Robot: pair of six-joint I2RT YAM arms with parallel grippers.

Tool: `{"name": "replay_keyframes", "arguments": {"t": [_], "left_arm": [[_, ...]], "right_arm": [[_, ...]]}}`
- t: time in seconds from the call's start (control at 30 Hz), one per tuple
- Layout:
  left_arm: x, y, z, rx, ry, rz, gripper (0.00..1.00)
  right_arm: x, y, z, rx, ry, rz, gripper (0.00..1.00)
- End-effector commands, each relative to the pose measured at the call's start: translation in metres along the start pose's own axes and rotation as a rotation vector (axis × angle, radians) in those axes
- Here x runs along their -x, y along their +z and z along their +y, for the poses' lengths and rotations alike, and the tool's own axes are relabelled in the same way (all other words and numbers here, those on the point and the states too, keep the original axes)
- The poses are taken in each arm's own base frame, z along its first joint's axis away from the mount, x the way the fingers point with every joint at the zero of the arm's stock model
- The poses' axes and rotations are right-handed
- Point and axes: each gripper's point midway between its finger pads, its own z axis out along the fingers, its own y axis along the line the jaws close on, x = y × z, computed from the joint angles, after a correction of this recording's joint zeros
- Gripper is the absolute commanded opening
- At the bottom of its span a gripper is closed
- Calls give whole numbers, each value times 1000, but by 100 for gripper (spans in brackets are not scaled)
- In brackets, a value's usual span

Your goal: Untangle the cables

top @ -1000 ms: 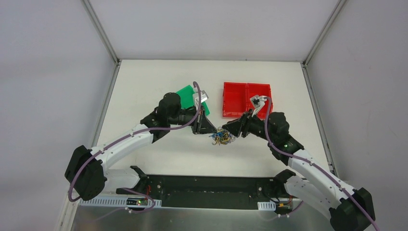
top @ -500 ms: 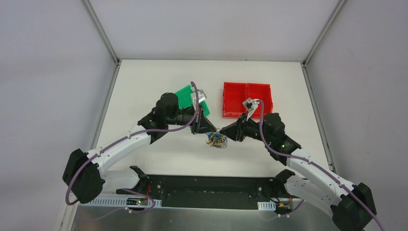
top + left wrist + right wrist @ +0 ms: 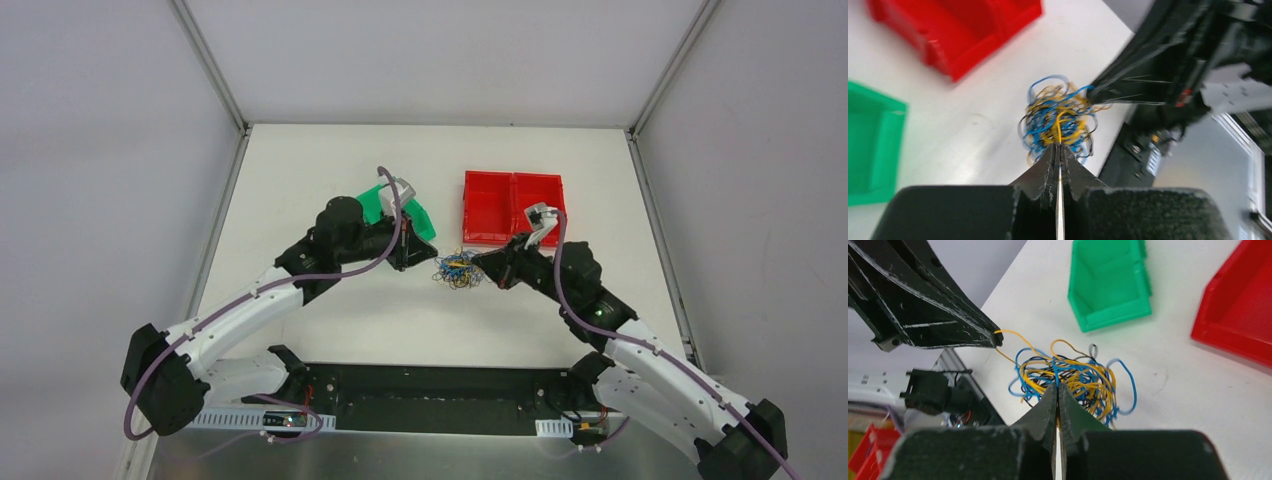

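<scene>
In the overhead view my left arm reaches in from the lower left across the white surface [image 3: 330, 170]. It passes partly over a green bin [image 3: 421, 222] that sits just left of centre. My left pincer [image 3: 426, 266] is pressed fully closed. In my right wrist's view a single yellow strand runs straight out of its tip, so it grips that wire.

Just to its right, at the middle of the frame, are the cables [image 3: 458, 270]. They form a small tangled ball of hair-thin yellow, blue and black wires, with loose loops curling off the edges, and the ball is caught between my two tips. The ball hangs well clear of the surface.

My right pincer [image 3: 482, 264] enters from the right with its fingers squeezed together, and its tips are buried in the near side of the ball, clamping strands. In my left wrist's view a blue loop meets its point.

A red bin [image 3: 513, 200] with two compartments lies up and right of centre, near my right pincer and clear of the wires.
</scene>
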Motion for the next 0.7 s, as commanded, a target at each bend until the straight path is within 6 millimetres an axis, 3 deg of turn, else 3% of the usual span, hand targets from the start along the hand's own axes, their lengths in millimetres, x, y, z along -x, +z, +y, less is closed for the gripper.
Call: {"name": "replay_keyframes", "arguments": {"t": [0.0,0.07,0.23,0.43,0.57,0.67], "left_arm": [[22,-33,58,402,20,-158,0],[24,-56,84,576,-8,-234,0],[30,-103,109,792,-52,-393,0],[30,-150,126,984,-96,-526,0],[26,-186,135,1116,-131,-628,0],[24,-205,137,1171,-152,-697,0]], "right_arm": [[38,-17,-34,-233,22,-211,0],[49,-29,-57,-365,45,-293,0],[60,-64,-106,-658,121,-434,0],[63,-107,-144,-900,223,-560,0],[61,-146,-168,-1070,304,-669,0],[62,-163,-173,-1100,350,-726,0]]}}
